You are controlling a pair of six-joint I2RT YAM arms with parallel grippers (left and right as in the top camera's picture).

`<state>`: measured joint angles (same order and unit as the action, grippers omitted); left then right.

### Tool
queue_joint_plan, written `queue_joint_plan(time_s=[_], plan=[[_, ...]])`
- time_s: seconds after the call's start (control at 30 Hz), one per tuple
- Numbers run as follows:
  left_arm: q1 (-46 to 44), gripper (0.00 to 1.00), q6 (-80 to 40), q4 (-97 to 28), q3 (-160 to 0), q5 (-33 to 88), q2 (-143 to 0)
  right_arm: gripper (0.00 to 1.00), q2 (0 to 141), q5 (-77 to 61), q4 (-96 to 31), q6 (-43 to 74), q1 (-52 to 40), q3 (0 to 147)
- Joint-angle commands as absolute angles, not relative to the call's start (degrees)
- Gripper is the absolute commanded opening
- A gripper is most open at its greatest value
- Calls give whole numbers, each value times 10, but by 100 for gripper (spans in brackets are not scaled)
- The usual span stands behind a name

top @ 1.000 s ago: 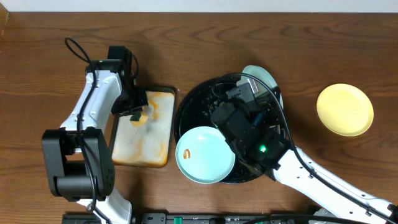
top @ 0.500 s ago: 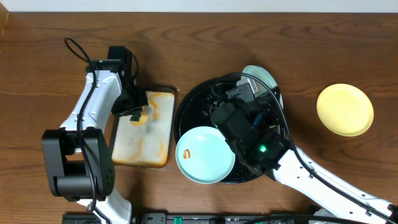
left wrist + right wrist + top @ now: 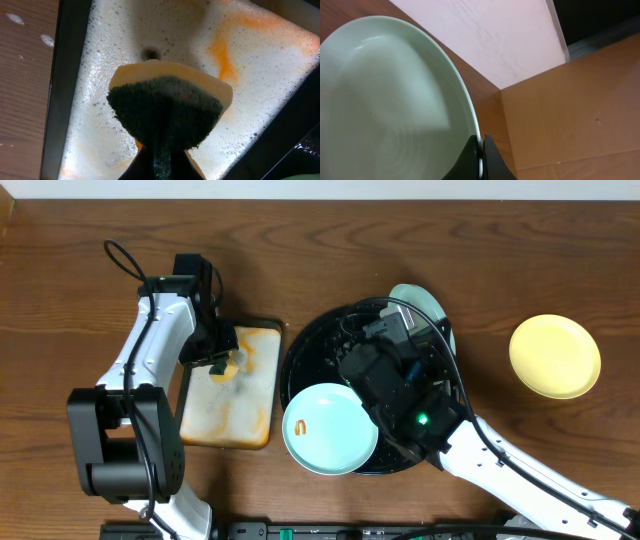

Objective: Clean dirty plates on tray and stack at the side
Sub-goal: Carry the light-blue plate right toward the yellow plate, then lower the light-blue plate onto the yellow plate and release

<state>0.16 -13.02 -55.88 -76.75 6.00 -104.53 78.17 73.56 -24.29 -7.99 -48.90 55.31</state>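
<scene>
One yellow plate (image 3: 555, 356) lies alone on the worktop (image 3: 400, 230), well right of the black tray (image 3: 310, 355). I take it as the start of the stack. A smeared plate (image 3: 330, 428), mint with an orange mark near its left edge, sits at the tray's near left, overhanging the rim. A second mint plate (image 3: 395, 100) is at the tray's far right. The right hand (image 3: 481, 145) is closed on its rim, and it looks tipped up. No smear shows on the face turned to the wrist camera.

At the left, the left hand (image 3: 220, 360) is clamped on a sponge (image 3: 167, 107), its green side towards the camera. It hangs over the foamy, orange-stained wash tray (image 3: 232, 420); I cannot tell whether it touches the suds.

Nothing has shifted over the last second. Both arms hold still and every plate keeps its place, so the task has not advanced. Sponge and held plate are well apart. My guess is that the held plate either goes onto the yellow one or waits for the sponge. The smeared plate still needs wiping.
</scene>
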Motion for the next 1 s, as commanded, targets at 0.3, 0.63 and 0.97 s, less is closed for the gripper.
queue_joint_plan(time_s=[0.3, 0.63, 0.97], plan=[[2, 8, -120, -560, -767, 53, -1047, 1, 772, 762, -249, -81, -493, 563], [2, 8, -120, -560, -767, 53, -1047, 1, 771, 730, -247, -72, -486, 563], [2, 8, -120, -560, -767, 53, -1047, 1, 773, 714, -259, -14, -472, 562]])
